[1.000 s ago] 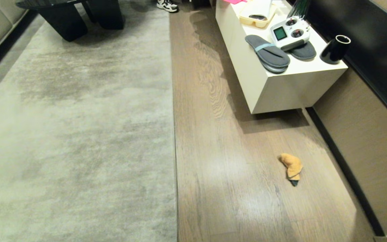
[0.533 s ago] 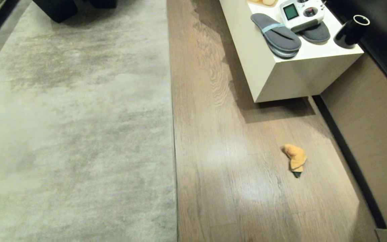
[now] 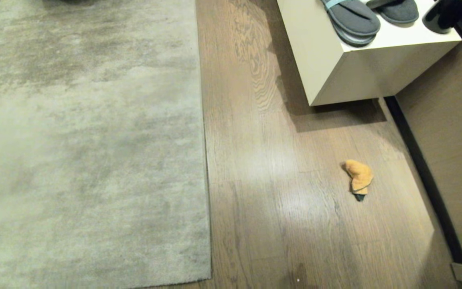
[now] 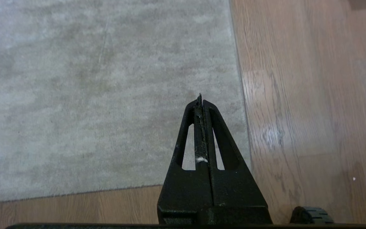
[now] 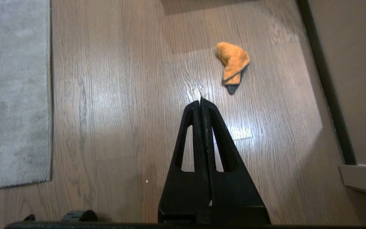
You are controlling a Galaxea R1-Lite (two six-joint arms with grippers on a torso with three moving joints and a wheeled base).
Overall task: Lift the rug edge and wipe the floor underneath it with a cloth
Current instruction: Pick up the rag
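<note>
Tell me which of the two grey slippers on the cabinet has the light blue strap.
The nearer slipper, at the white cabinet's front corner; a light blue band crosses it. The other slipper, farther back, shows plain grey.

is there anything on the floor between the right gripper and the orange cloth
Nothing visible. In the right wrist view the shut right gripper points over bare floor, and the cloth lies just beyond its tip with only open boards between. The rug edge is well off to the side.
</note>
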